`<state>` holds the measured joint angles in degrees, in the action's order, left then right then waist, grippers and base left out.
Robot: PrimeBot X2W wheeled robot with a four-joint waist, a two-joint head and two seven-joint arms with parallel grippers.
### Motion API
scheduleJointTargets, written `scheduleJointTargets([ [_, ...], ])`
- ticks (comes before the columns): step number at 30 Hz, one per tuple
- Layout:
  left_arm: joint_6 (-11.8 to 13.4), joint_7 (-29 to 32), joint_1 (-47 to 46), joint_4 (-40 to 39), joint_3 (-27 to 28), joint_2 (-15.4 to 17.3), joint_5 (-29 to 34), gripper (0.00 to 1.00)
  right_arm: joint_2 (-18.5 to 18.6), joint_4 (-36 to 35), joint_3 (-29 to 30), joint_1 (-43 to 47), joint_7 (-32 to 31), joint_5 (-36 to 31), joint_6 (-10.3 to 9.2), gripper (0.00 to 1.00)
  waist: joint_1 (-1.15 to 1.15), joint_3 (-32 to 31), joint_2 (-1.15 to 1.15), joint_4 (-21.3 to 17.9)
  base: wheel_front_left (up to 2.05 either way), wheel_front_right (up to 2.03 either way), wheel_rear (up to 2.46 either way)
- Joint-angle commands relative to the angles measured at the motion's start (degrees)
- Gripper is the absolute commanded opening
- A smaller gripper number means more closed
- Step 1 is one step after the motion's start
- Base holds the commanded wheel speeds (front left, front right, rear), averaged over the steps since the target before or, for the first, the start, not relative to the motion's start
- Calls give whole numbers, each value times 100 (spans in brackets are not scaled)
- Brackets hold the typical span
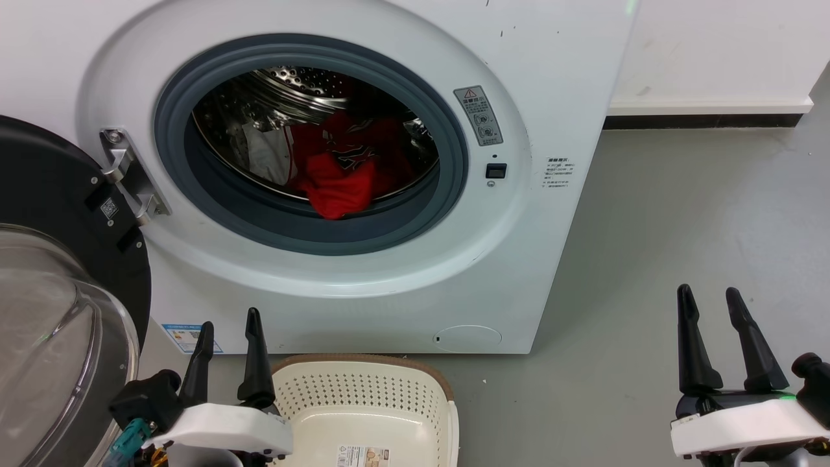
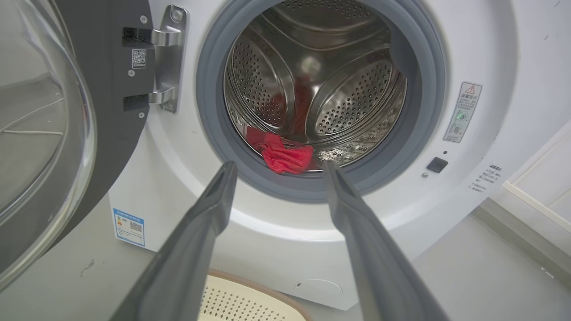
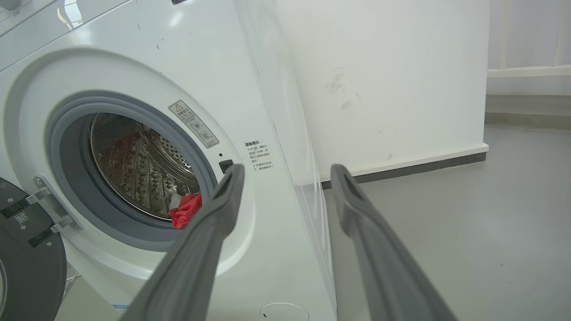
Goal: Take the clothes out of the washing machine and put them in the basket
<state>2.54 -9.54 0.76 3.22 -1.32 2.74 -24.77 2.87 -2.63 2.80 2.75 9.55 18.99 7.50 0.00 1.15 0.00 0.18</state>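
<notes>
The white washing machine [image 1: 363, 285] stands with its black-rimmed glass door [image 1: 58, 324] swung open to the left. Inside the steel drum lie the clothes [image 1: 340, 172]: a red jersey with black-and-white lettering, its edge hanging over the grey gasket, and a white piece [image 1: 266, 152] beside it. The clothes [image 2: 283, 156] also show at the drum's lip in the left wrist view and as a red bunch [image 3: 185, 210] in the right wrist view. The cream basket [image 1: 369, 405] sits on the floor below the porthole. My left gripper [image 1: 228, 321] is open beside the basket. My right gripper [image 1: 710, 295] is open over bare floor.
Grey floor [image 1: 681, 227] stretches to the right of the machine, ending at a white wall with a dark skirting [image 1: 707, 120]. The open door [image 2: 44, 125] stands close on the left of my left arm.
</notes>
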Motion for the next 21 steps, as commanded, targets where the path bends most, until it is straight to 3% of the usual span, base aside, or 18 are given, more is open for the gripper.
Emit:
scheduleJointTargets([
  [1,12,-52,16,-84,-6,15,146,100,4,-104,-15,49,46,-142,-2,100,0,1,0,2,0,0,0],
  [21,52,-301,145,-163,-95,17,1110,100,2,-321,-48,215,306,-1144,-2,100,0,25,0,1,0,0,0],
])
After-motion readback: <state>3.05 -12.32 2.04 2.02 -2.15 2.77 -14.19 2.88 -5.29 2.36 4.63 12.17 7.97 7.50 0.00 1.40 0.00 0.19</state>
